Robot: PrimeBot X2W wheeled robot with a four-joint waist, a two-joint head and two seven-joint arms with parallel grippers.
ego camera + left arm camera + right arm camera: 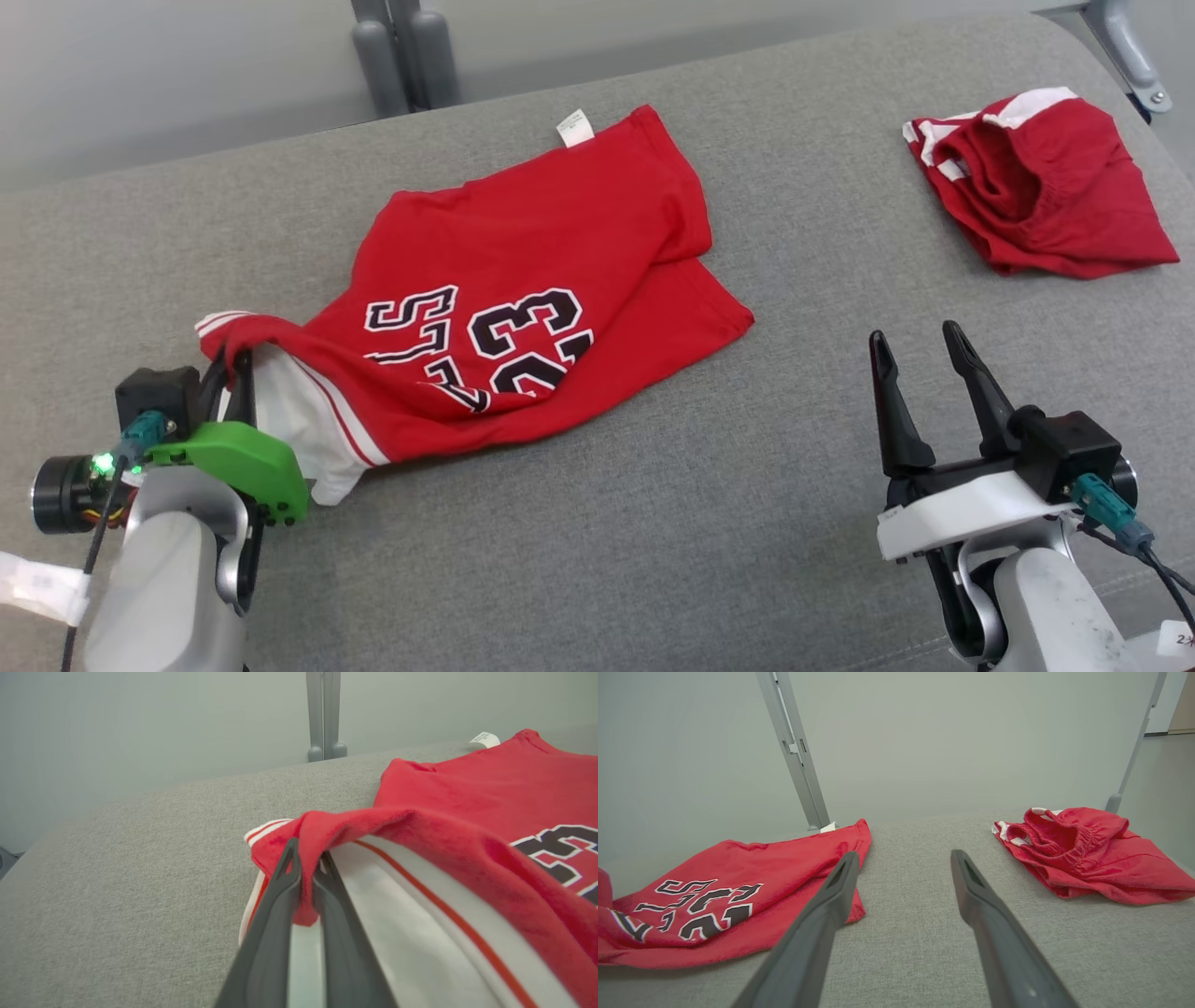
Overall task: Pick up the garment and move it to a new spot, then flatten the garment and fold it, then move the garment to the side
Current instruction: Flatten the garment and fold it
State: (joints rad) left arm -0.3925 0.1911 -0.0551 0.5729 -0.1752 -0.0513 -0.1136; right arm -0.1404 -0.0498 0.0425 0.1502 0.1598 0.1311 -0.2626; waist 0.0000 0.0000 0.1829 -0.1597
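Nearest the robot, at the lower left, the left gripper (306,861) has its two dark fingers pressed together on a small fold of red cloth at the near-left end of a red basketball jersey (523,280), beside a white side panel (308,429) with thin red stripes. At the lower right, the right gripper (915,334) hovers over bare grey upholstery (653,523) with its fingers spread wide and nothing between them, well apart from the jersey. The jersey lies crumpled on the padded grey surface, left of centre, with a black-and-white "23" and part of a word showing, both tilted. Its long axis runs diagonally from the pinched end at near left toward the far right, where a corner bearing a small white label (574,128) points away from the robot. The fabric looks light, thin and limp, so it should drape and trail from a single pinch rather than hold any shape; it seems neither fragile nor slippery. A second hold on the loose near-right corner (728,322) would likely help spread it flat. Farther off, at the far right, sits a bunched pair of red shorts (1036,187).
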